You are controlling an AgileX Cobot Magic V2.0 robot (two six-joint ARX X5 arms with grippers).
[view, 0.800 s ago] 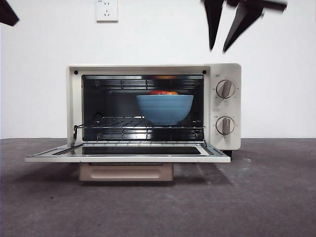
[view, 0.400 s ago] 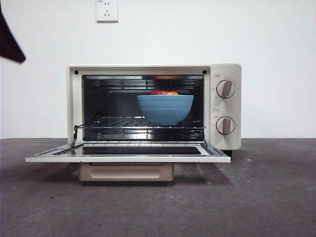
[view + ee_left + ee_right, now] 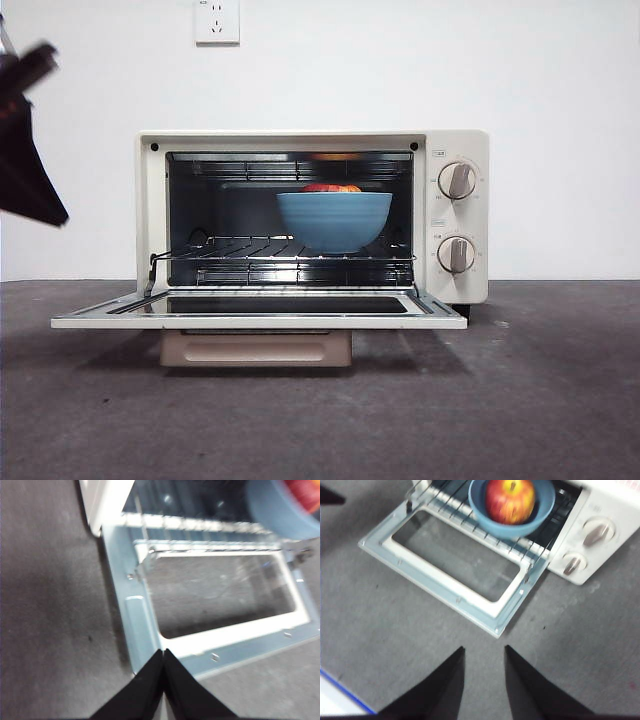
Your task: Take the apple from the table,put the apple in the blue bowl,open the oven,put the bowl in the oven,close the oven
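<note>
**Bowl and apple on the oven rack, door down**

Sitting on the wire rack (image 3: pixel 285 255) inside the oven (image 3: pixel 455 140), the blue bowl (image 3: pixel 334 220) holds the apple (image 3: pixel 510 500), whose red top just clears the bowl's rim in the front view. The oven's door (image 3: pixel 260 312) lies folded down flat, its beige handle (image 3: pixel 255 348) below the front edge, above the dark grey counter (image 3: pixel 540 400). The left gripper (image 3: pixel 163 656) hangs above the door's outer corner on the side away from the two dials (image 3: pixel 457 181), its jaws pressed together and holding nothing. The right gripper (image 3: pixel 484 652) hovers over bare counter in front of the door, jaws parted and empty. A wall socket (image 3: pixel 217 21) sits above the oven.
</note>
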